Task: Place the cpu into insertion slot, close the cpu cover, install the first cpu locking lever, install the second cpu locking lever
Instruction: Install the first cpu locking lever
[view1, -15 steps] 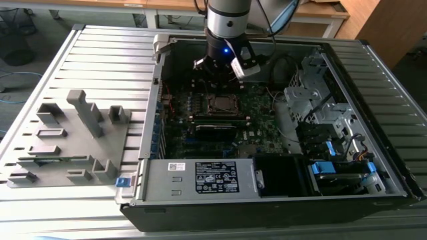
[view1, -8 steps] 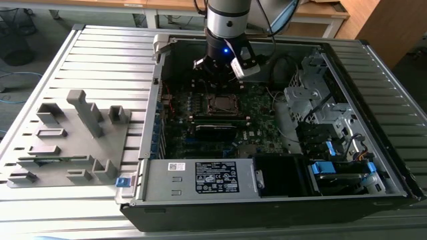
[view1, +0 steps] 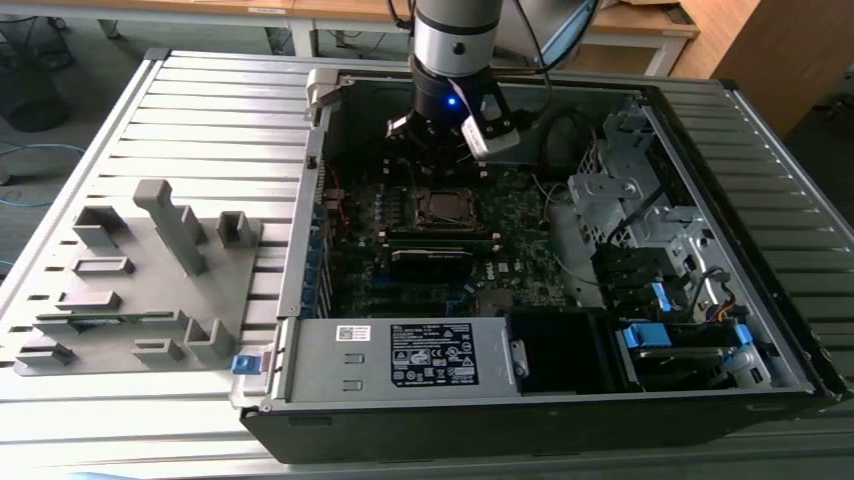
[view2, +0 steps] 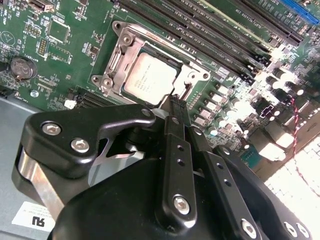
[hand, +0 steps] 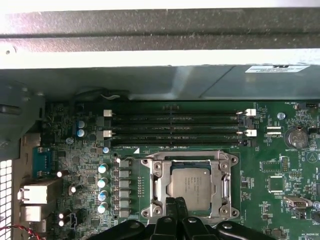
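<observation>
The cpu (hand: 189, 184) (view2: 150, 77), a silvery-grey square, lies flat in the insertion slot (view1: 445, 207) on the green board. The cpu cover (hand: 160, 186) (view2: 119, 56), a silvery frame, lies down around it, and the chip's face shows through its window. My gripper (hand: 175, 206) (view2: 174, 102) (view1: 447, 150) hangs over one edge of the socket. Its black fingers are pressed together and shut, with nothing between them. The fingertips sit at the cover's rim, and I cannot tell whether they touch it. A thin bent rod (view2: 184, 93) shows right beside the tips.
Long black memory slots (hand: 175, 127) run along one side of the socket. Inside the open computer case, a power supply box (view1: 400, 355) stands at the front and a drive cage with cables (view1: 641, 200) at the exterior view's right. A grey fixture plate (view1: 134, 270) lies outside the case at its left.
</observation>
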